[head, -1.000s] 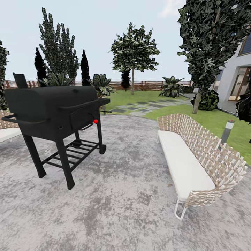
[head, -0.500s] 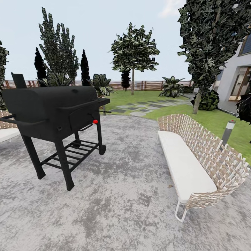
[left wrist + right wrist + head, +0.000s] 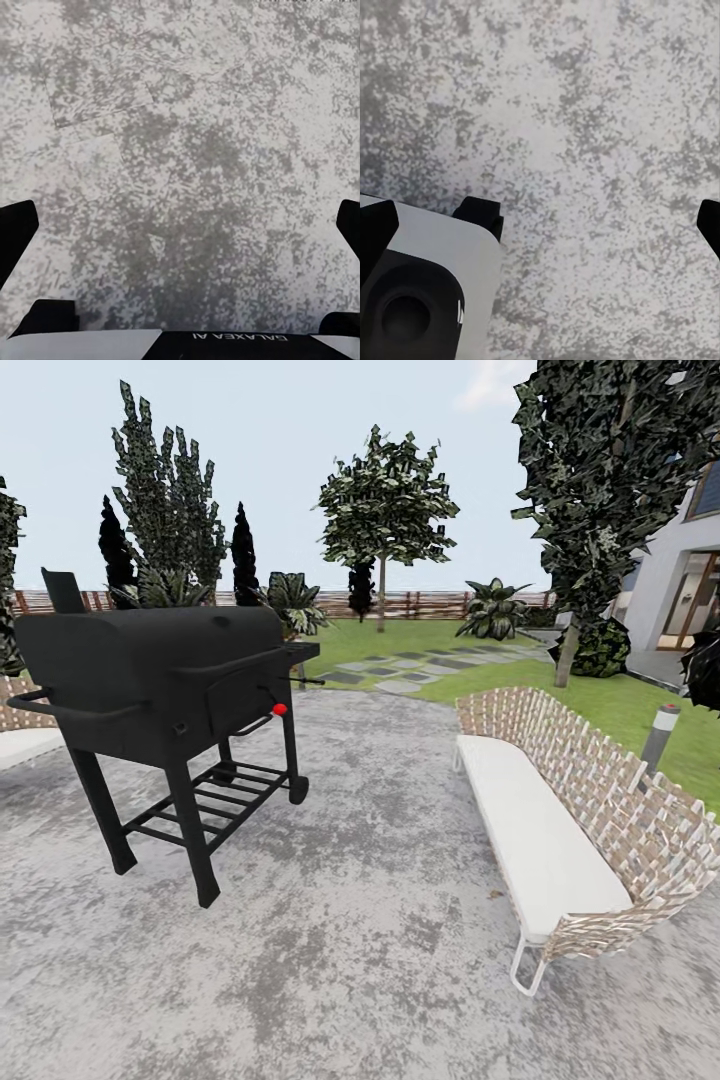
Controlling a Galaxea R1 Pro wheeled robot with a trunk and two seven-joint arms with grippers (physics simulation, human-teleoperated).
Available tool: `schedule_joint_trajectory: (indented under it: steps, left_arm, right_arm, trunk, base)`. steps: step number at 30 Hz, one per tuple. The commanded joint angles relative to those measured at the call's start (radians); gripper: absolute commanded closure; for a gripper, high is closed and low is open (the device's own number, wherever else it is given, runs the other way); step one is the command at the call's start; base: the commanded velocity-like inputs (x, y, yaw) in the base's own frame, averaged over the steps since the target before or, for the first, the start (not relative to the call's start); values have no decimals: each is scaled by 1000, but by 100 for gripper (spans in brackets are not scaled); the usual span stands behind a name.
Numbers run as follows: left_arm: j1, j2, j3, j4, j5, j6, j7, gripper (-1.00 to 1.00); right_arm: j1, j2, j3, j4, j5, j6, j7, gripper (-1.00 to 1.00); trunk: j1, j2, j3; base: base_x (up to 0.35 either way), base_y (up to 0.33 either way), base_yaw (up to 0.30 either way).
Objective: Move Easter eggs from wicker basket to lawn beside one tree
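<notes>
Patio (image 3: 380, 920) beneath our left gripper (image 3: 180, 225) and right gripper (image 3: 540, 217), both spread wide; grill (image 3: 160, 680), woven seat (image 3: 570, 810), lawn (image 3: 620, 705) ahead.

One black metal barbecue grill (image 3: 160, 690) on four legs stood on the grey mottled stone patio (image 3: 360, 920). One red knob (image 3: 280, 709) showed on its front. Two woven wicker benches with white cushions were counted: one whole (image 3: 575, 820), and one part-seen at the edge behind the grill (image 3: 18, 725). One short grey bollard lamp (image 3: 657, 738) stood in the green grass lawn (image 3: 610, 705). Two broad-leaved trees with pale bare trunks were present, one far (image 3: 384, 520) and one near (image 3: 600, 480). At least three dark narrow cypress-like trees (image 3: 243, 555) lined the brown slatted wooden fence (image 3: 420, 603). Roughly a dozen grey stepping slabs (image 3: 410, 668) crossed the grass; the exact number could not be told. One pale house wall (image 3: 680, 580) was seen.
</notes>
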Motion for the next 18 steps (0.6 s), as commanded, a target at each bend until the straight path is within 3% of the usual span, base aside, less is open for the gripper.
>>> schedule_joint_trajectory:
  steps: [1,9,18]
  left_arm:
    - [0,0,-1,-1,10,-2,-1,-100]
    - [0,0,-1,-1,12,-1,-1,-100]
    - [0,0,-1,-1,11,-1,-1,-100]
  right_arm:
    - [0,-1,3,-1,8,1,1,-100]
    - [0,-1,3,-1,8,1,1,-100]
    - [0,-1,3,-1,8,1,1,-100]
  trunk:
    - [0,-1,-1]
    - [0,-1,-1]
    - [0,-1,-1]
  base:
    - [0,17,0]
    - [33,32,0]
    - [232,177,0]
